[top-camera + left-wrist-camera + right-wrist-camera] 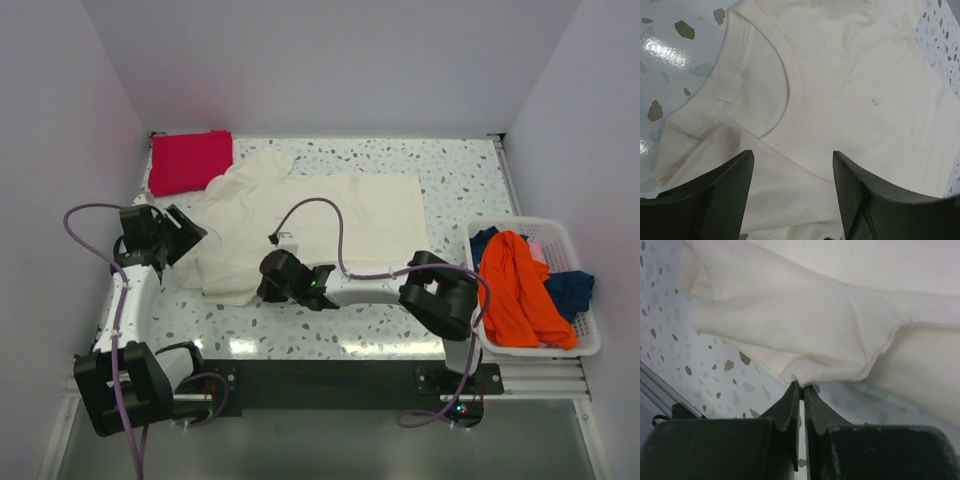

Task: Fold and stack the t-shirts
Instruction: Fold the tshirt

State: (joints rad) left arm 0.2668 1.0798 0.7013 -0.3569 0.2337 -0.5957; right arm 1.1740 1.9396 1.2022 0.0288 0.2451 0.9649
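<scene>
A large cream t-shirt (340,215) lies spread over the middle of the table. Its collar (790,90) shows in the left wrist view. My left gripper (188,240) hovers at the shirt's left side, and the left gripper (792,162) is open, with cream cloth below its fingers (732,187). My right gripper (268,287) is at the shirt's near edge. That right gripper (801,385) is shut on a fold of the cream cloth (805,340) and pinches it at the tips. A folded red t-shirt (190,160) lies at the back left.
A white basket (585,340) at the table's right edge holds an orange t-shirt (515,285) and a blue one (572,290). Grey walls close in the table on the left, back and right. The arm bases sit on a black rail (330,380) at the front.
</scene>
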